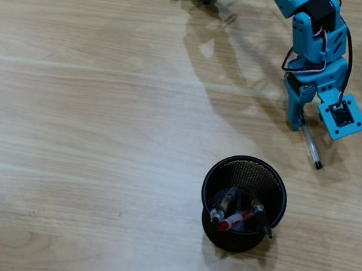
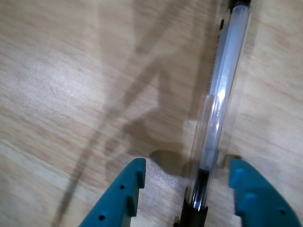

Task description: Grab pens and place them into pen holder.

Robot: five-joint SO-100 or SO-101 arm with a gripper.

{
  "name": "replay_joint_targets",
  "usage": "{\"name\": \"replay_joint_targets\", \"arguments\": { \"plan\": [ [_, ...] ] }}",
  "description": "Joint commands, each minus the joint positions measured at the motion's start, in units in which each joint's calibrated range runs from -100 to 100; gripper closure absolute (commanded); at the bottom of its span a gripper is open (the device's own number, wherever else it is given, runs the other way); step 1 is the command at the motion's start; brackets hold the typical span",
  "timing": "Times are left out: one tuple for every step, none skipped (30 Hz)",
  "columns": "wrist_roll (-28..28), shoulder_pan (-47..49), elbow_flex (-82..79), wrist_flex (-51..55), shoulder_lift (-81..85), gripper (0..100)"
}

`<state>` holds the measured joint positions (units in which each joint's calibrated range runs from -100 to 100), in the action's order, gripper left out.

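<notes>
Pens: one clear-barrelled pen (image 1: 311, 146) flat on the wooden table (image 1: 89, 131), up and to the right of the pen holder (image 1: 243, 203) in the overhead view, near it but apart. Three other pens (image 1: 237, 214), one of them red, already leaning inside the black mesh cup. Blue gripper (image 2: 187, 182) lowered over the loose pen, jaws parted, one finger on either side of the barrel, neither visibly touching it in the wrist view

No readable text, labels, brands or numbers anywhere; nothing legible on pen (image 2: 222, 94), holder (image 1: 248, 167) or arm.
</notes>
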<state>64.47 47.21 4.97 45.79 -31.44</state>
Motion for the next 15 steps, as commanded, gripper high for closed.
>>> {"name": "replay_joint_targets", "arguments": {
  "plan": [
    [0.45, 0.11, -0.17, -0.83, -0.37, 90],
    [0.92, 0.02, -0.17, -0.83, -0.2, 90],
    [1.39, 0.02, -0.17, -0.74, -0.03, 90],
    [1.55, 0.02, -0.17, -0.64, -0.03, 90],
    [1.6, 0.02, -0.17, -0.64, -0.03, 90],
    [1.65, 0.02, -0.17, -0.64, -0.03, 90],
    [1.65, 0.02, -0.17, -0.64, -0.03, 90],
    [1.65, 0.02, -0.17, -0.64, -0.03, 90],
    [1.65, 0.02, -0.17, -0.64, -0.03, 91],
    [1.65, 0.02, -0.26, -0.64, 0.06, 92],
    [1.65, -0.07, -0.26, -0.55, 0.06, 94],
    [1.65, -0.16, -0.26, -0.37, 0.06, 96],
    [1.65, -0.25, -0.26, -0.28, 0.06, 98],
    [1.65, -0.25, -0.26, -0.28, 0.06, 98],
    [1.65, -0.25, -0.26, -0.19, 0.06, 98]
  ]
}}
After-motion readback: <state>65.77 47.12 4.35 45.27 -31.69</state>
